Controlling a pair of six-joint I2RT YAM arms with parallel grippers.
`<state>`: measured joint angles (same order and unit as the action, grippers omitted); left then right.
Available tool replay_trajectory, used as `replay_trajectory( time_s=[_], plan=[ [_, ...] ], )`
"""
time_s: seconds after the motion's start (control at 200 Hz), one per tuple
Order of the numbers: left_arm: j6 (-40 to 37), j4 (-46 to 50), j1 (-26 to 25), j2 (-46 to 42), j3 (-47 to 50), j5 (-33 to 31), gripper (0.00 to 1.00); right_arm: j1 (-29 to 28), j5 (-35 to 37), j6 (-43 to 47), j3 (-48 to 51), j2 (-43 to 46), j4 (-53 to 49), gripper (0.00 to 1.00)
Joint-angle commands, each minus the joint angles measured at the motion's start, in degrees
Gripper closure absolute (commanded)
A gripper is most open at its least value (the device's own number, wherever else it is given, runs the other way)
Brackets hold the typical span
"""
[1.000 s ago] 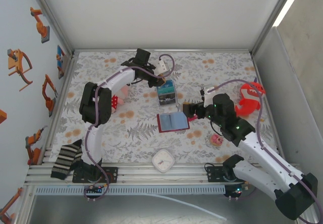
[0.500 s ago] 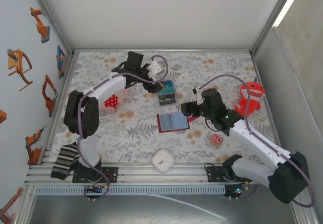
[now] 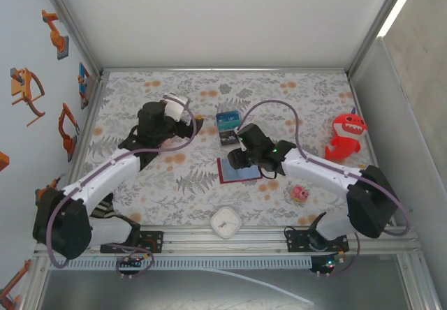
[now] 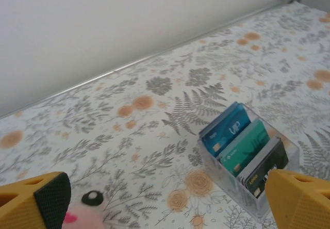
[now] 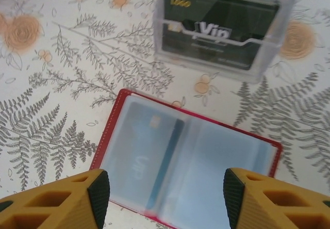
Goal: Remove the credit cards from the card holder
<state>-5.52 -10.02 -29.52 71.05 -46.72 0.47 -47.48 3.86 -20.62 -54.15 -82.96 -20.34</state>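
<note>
Dark-red card holder (image 3: 234, 174) lies open and flat near the middle of the floral table (image 3: 293, 93), with its translucent pockets facing up. One teal credit card (image 5: 154, 157) sits inside the pocket on its 9 o'clock side. Right gripper (image 5: 167, 198) hovers just above the holder, jaws spread apart and gripping nothing. At 12 o'clock, just beside the holder, a clear box (image 3: 228, 127) holds upright cards. Left gripper (image 4: 165, 203), at 10 o'clock from the holder, gapes wide and empty.
</note>
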Motion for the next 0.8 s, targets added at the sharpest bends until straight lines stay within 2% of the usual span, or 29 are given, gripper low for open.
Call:
replay_trajectory(
  time_s=[0.0, 0.145, 0.356, 0.641, 0.796],
  plan=[
    [8.41, -3.63, 0.40, -5.70, 3.15, -9.27, 0.03, -2.15, 1.65, -1.42, -3.36, -4.52, -2.12, 0.41],
    [12.33, -4.06, 0.34, -11.11, 6.91, -12.48, 0.03, -3.70, 0.54, -2.29, -6.60, -11.31, -2.65, 0.43],
    [20.02, -2.16, 0.41, -14.16, 8.48, -19.68, 0.03, -5.85, 0.71, -1.72, -10.84, -17.77, -4.48, 0.43],
    [25.61, 0.12, 0.35, -16.05, 8.75, -23.71, 0.03, -6.29, 2.25, -2.40, -11.13, -20.46, -5.94, 0.44],
    [26.08, 0.88, 0.41, -16.70, 8.31, -22.86, 0.03, -6.30, 2.61, -3.17, -10.63, -20.93, -6.21, 0.44]
  ],
)
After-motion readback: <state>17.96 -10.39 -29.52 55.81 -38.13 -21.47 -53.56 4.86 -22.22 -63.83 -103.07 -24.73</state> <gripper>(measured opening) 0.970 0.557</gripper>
